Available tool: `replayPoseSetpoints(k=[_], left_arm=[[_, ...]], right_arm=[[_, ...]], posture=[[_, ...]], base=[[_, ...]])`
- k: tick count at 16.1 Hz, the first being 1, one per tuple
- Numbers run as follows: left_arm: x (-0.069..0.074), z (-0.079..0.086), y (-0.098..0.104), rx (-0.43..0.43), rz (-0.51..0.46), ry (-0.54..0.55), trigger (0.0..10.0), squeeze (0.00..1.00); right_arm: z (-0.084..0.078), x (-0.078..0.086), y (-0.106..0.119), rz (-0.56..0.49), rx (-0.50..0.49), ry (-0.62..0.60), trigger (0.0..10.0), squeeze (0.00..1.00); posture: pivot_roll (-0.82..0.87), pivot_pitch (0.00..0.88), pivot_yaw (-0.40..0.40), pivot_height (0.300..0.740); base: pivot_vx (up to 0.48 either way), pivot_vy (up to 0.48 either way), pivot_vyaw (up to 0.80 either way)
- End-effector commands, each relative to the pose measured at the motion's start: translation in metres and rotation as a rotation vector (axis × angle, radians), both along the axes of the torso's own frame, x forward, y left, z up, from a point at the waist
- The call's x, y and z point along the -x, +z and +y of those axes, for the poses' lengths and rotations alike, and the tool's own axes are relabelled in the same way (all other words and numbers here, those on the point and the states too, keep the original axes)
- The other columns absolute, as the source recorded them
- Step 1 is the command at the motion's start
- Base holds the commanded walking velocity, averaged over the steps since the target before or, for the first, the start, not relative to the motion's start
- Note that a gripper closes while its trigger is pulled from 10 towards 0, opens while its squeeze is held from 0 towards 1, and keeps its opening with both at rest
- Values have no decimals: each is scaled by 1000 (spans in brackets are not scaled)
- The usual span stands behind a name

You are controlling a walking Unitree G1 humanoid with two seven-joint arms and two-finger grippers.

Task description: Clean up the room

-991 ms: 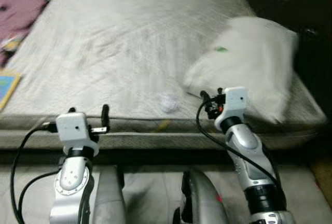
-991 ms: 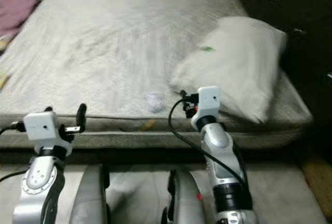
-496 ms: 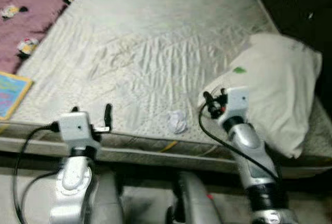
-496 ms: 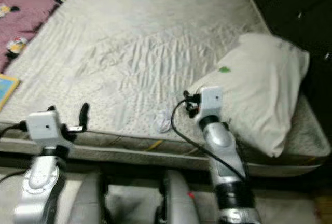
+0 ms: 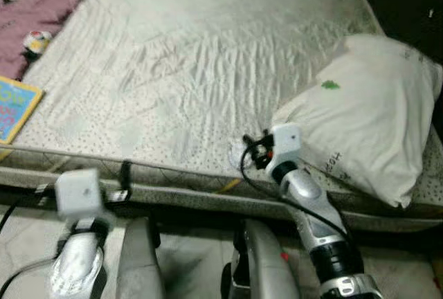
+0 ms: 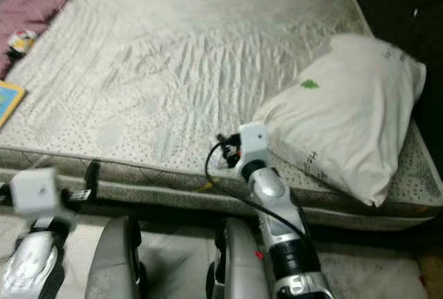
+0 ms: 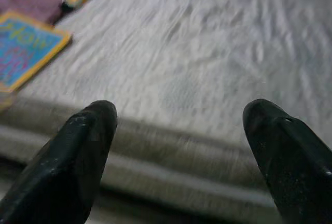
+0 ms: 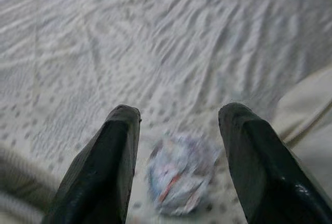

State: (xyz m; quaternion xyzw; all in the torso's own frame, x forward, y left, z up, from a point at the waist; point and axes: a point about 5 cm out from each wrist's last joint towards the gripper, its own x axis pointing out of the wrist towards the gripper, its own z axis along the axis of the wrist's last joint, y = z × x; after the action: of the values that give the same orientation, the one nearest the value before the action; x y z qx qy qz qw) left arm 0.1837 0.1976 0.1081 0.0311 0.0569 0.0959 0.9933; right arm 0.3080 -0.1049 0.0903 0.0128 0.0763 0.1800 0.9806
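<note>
A crumpled white paper ball point(image 8: 179, 177) lies on the grey-white mattress point(image 5: 208, 57) near its front edge, beside a large white pillow point(image 5: 367, 119). My right gripper point(image 5: 250, 152) is open just above the ball, one black finger point(image 8: 116, 151) on each side of it and not touching it. In the head views the gripper hides part of the ball. My left gripper point(image 5: 123, 178) is open and empty, low in front of the mattress edge point(image 7: 181, 156).
A blue and yellow book point(image 5: 12, 105) lies at the mattress's left edge, with a pink patterned blanket point(image 5: 34, 8) behind it. Dark furniture point(image 5: 408, 1) stands to the right of the bed. My legs are below the bed's front edge.
The camera has moved closer and tilted down. My right gripper has reached left to the paper ball, which now lies between its fingers. My left arm has dropped lower.
</note>
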Motion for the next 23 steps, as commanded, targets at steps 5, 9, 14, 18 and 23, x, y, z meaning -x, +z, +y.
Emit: replayPoseSetpoints(k=[5,9,14,18,23], left_arm=[[18,-2,14,4,31,2,10000,0],[26,0,17,4,55,12,10000,0],[32,-7,19,21,69,8,10000,0],[33,-10,19,28,72,13,10000,0],[30,-11,21,23,69,15,10000,0]], right_arm=[[38,-9,4,-39,-11,136,10000,0],[52,-22,10,-84,-14,129,10000,0],[59,-40,20,-145,29,13,10000,47],[63,-51,29,-172,68,-56,10000,1000],[52,-54,10,-96,318,-102,10000,0]], posture=[[134,331,-100,552],[155,363,-94,552],[172,366,-108,552],[185,361,-118,552],[204,360,-138,552]], base=[[0,0,0],[0,0,0],[0,0,0],[0,0,0],[0,0,0]])
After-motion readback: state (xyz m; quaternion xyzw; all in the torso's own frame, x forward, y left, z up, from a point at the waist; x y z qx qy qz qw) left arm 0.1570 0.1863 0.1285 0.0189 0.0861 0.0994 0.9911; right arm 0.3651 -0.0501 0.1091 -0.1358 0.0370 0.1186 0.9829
